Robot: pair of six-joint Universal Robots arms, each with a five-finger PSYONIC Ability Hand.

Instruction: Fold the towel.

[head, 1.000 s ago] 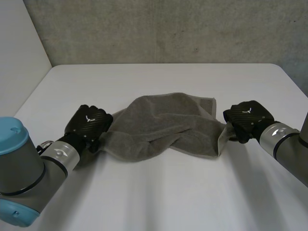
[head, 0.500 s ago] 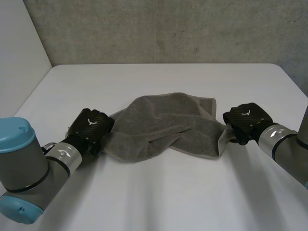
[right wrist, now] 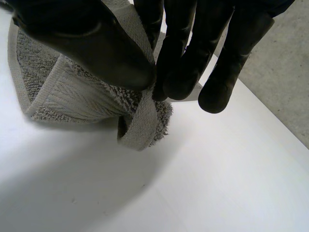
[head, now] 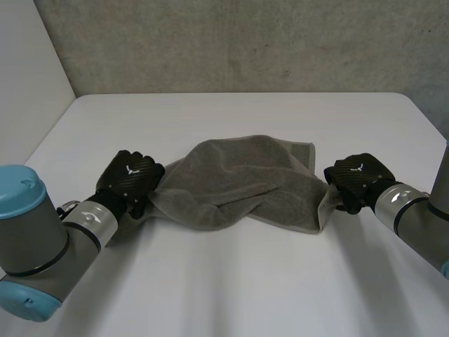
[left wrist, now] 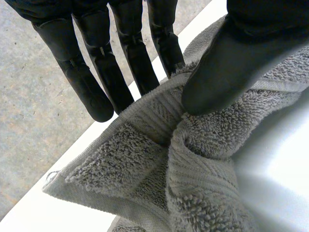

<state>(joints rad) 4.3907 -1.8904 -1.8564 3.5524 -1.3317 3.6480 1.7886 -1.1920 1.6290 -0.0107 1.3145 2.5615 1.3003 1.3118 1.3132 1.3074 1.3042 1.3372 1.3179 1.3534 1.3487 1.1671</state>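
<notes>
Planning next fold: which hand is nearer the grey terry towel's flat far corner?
Right. The right hand pinches the grey terry towel at the end beside that corner; the left hand pinches the opposite end.

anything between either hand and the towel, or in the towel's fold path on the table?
Nothing visible. The left hand pinches the towel at its left end, the right hand at its right end, each thumb against fingers. On the white table nothing else lies near the towel.

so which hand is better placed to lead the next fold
Right, probably: the right hand pinches the towel by a flat hemmed edge, while the left hand grips a bunched fold.
</notes>
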